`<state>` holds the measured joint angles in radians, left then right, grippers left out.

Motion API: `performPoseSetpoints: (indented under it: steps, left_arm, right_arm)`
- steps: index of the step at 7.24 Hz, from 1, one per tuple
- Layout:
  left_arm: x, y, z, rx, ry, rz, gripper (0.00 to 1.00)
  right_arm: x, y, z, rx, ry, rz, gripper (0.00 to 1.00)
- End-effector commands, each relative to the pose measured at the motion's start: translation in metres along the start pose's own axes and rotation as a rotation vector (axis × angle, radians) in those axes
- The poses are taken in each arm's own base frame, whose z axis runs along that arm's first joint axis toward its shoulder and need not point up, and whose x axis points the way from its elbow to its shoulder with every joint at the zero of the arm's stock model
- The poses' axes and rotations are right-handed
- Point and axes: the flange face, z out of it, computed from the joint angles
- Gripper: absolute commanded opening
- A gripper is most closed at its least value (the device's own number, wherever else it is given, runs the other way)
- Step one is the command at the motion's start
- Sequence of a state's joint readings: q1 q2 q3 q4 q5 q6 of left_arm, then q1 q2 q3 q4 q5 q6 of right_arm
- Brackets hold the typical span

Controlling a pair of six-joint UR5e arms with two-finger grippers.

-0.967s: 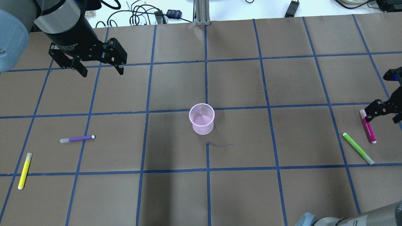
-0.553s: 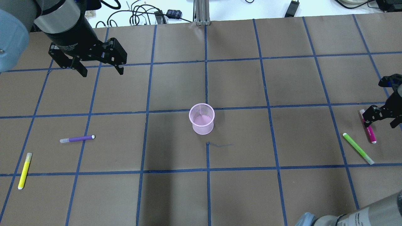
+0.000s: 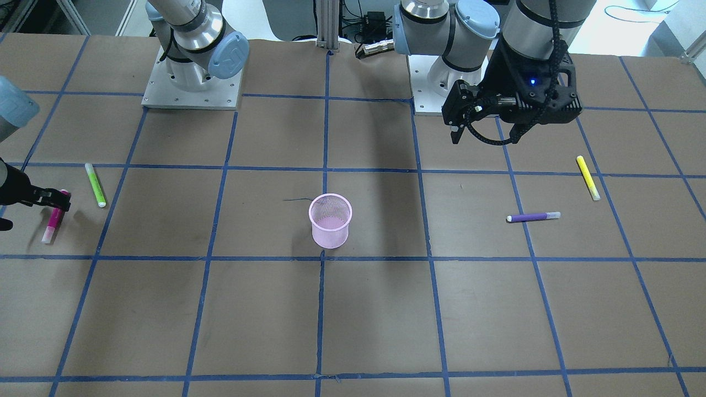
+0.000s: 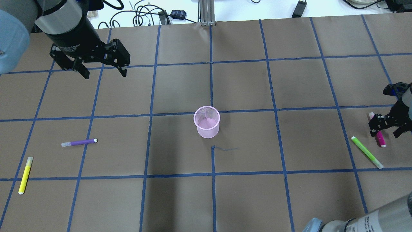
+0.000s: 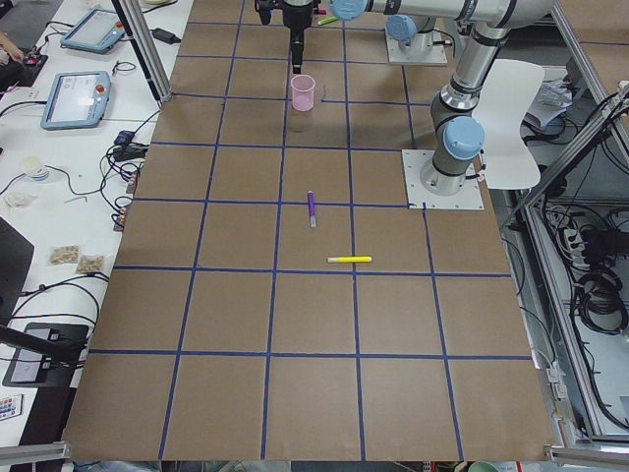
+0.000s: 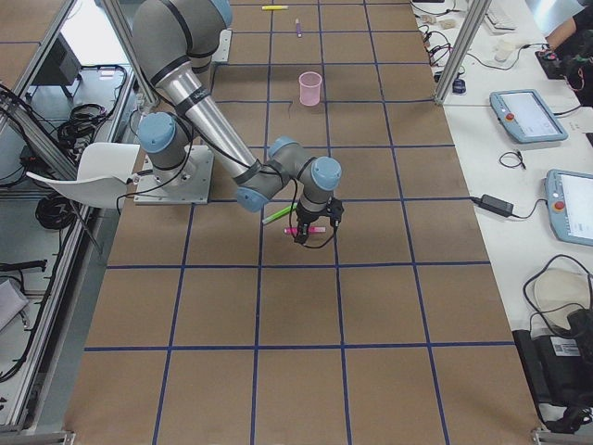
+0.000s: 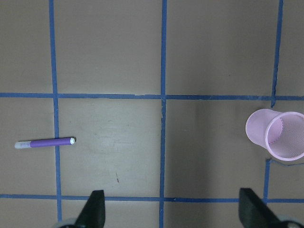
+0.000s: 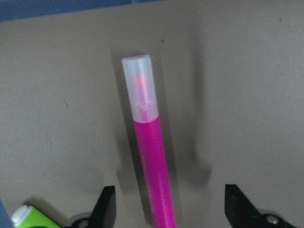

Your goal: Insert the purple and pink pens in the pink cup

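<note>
The right gripper sits wide open around the pink pen, and the left gripper is wide open too

Table: brown covering, blue tape grid. Yellow pen: lies flat, lower left of the overhead view. Green pen: lies flat and diagonal, at that view's right. Cables: beyond the far edge. White chair: beside the table.

overhead and front-facing views from opposite sides, pink cup central in both; wrist views straight down
</note>
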<state>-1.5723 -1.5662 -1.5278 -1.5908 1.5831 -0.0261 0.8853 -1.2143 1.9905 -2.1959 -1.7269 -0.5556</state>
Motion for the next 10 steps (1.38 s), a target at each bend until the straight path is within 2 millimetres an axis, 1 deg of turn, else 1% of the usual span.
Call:
performPoseSetpoints:
  steps: [1, 2, 3, 4, 5, 6, 7, 8, 9, 10]
  left_arm:
    - [0.000, 0.000, 0.000, 0.000, 0.000, 0.000, 1.00]
    - [0.000, 0.000, 0.000, 0.000, 0.000, 0.000, 1.00]
    - [0.001, 0.002, 0.004, -0.014, -0.003, 0.003, 1.00]
    - [-0.001, 0.006, 0.014, -0.036, -0.008, 0.005, 1.00]
    - [-0.028, 0.004, 0.037, -0.077, -0.037, 0.022, 1.00]
    - [-0.056, -0.011, 0.070, -0.110, -0.114, 0.050, 1.00]
    - [-0.059, -0.016, 0.101, -0.123, -0.128, 0.234, 1.00]
    - [-0.075, -0.014, 0.125, -0.148, -0.139, 0.390, 1.00]
    - [-0.097, -0.012, 0.151, -0.201, -0.204, 0.468, 1.00]
    - [-0.102, -0.004, 0.171, -0.225, -0.188, 0.463, 1.00]
  right_arm:
    - [-0.002, 0.002, 0.003, -0.008, -0.003, -0.002, 0.50]
    - [0.000, 0.004, 0.002, -0.020, 0.022, -0.003, 0.12]
    - [0.001, 0.004, 0.002, -0.022, 0.023, -0.002, 0.00]
    - [0.001, 0.004, 0.001, -0.019, 0.021, -0.003, 0.00]
    - [0.001, 0.004, -0.001, -0.017, 0.024, -0.003, 0.00]
    - [0.001, 0.003, -0.003, -0.025, 0.021, -0.004, 0.00]
    - [0.002, 0.006, -0.017, -0.020, 0.025, -0.003, 0.00]
    - [0.007, 0.006, -0.046, -0.024, 0.020, -0.003, 0.00]
    - [0.009, -0.001, -0.077, -0.048, -0.004, 0.022, 0.00]
    - [-0.004, -0.014, -0.106, -0.074, -0.050, 0.046, 0.00]
